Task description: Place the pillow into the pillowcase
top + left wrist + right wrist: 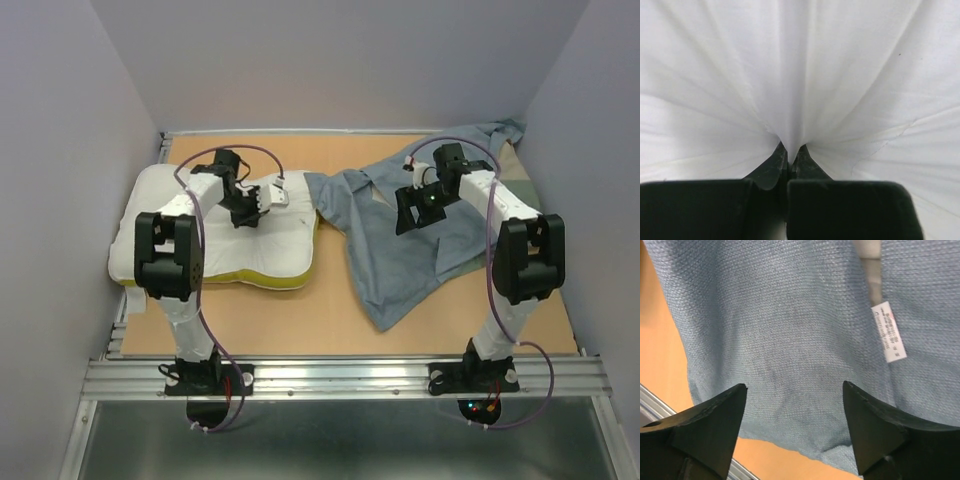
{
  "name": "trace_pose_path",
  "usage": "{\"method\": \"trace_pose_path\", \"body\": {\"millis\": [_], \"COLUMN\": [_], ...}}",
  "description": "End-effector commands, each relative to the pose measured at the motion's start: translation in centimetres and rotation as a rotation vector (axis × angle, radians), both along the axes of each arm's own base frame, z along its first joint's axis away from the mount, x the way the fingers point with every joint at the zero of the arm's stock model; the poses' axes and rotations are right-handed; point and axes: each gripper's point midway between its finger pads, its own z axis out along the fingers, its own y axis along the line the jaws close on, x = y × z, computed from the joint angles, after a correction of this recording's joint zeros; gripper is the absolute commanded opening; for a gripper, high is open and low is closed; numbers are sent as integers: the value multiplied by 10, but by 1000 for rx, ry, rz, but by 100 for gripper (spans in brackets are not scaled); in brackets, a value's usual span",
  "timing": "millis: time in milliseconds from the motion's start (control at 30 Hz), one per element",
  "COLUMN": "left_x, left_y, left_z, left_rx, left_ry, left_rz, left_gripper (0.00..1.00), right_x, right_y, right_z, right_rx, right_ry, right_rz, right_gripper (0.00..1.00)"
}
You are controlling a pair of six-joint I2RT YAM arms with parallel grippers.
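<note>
Pillow (285,250) is lying flat on the left half of the table (300,320): white, quilted, with a yellow band showing along its near edge. You are clenching the left gripper (789,152) on a fold of its cover. The cloth is puckering into radiating creases at the jaws, so this is likely a pinch for dragging the pillow toward the case. Pillowcase (400,250) is lying crumpled, grey-blue side up, just beside the pillow on the right. You are hovering the right gripper (794,386) over it, jaws spread and grasping nothing, probably lining up near the label (888,331) to lift an edge.
</note>
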Motion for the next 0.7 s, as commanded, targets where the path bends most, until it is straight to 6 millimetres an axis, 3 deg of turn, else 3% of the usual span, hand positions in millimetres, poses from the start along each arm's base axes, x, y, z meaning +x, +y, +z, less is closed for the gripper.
{"method": "trace_pose_path", "body": {"millis": [0, 67, 100, 200, 233, 367, 467, 533, 667], "left_x": [10, 14, 13, 1, -5, -21, -26, -27, -27], "left_y": [40, 42, 44, 49, 50, 50, 51, 52, 49], "left_z": [57, 96, 102, 129, 128, 134, 137, 144, 150], "left_rx": [-136, -220, -238, -275, -282, -296, -317, -348, -394], "left_ry": [31, -4, 0, -35, -29, -33, -29, -26, -6], "left_rz": [174, 193, 202, 213, 218, 218, 233, 250, 267], "left_gripper": [0, 0, 0, 0, 0, 0, 0, 0, 0], "right_x": [11, 12, 14, 7, 5, -2, 3, 3, 13], "right_y": [25, 37, 38, 61, 64, 87, 112, 134, 176], "right_z": [5, -6, -5, -31, -47, -80, -94, -99, -80], "right_rx": [62, 62, 61, 34, 13, -12, 25, 72, 191], "right_ry": [-21, -14, -22, 18, 50, 98, 125, 157, 159], "right_rz": [47, 60, 57, 102, 106, 144, 143, 139, 137], "right_gripper": [80, 76, 74, 69, 67, 64, 63, 63, 65]}}
